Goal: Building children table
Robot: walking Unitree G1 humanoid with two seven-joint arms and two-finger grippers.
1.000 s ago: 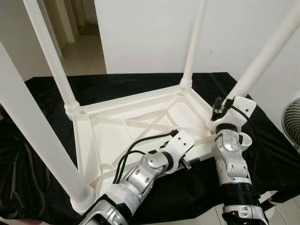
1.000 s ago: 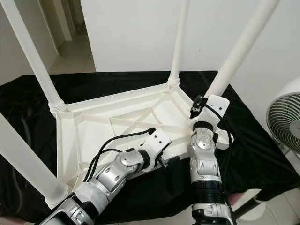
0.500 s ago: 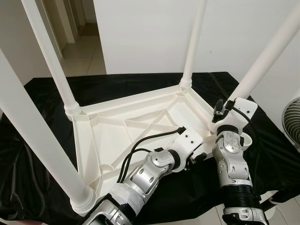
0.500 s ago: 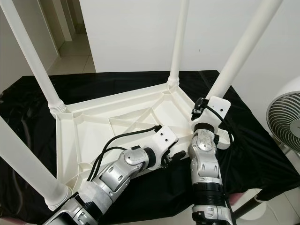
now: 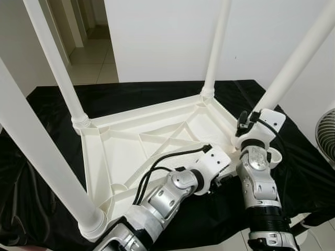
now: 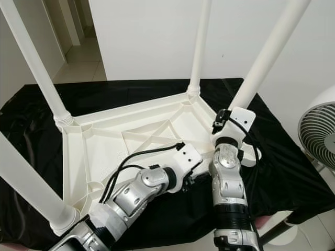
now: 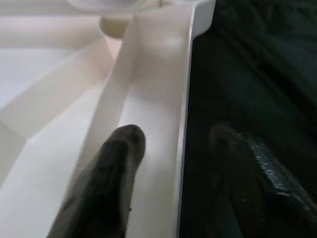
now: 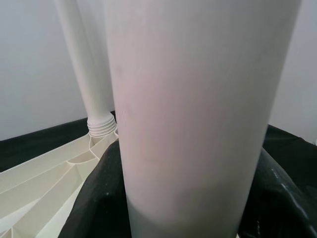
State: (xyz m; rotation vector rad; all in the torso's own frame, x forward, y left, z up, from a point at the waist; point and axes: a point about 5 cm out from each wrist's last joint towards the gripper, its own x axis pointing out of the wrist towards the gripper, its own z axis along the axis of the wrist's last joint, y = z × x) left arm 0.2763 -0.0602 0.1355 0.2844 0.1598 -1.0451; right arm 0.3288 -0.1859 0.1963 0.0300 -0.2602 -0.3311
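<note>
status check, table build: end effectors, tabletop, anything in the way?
Left end effector open, straddling the tabletop rim. Right end effector around the near-right leg. Tabletop upside down on black cloth, four legs up. Fan at right, apart.

— What sort of place is shown?

— A room in a home is suggested. Plain white walls are seen, and a tiled hallway floor is glimpsed through an open doorway.

— What else points to it?

— A white standing fan is placed at the right, and the surface is covered by a crumpled black cloth.
</note>
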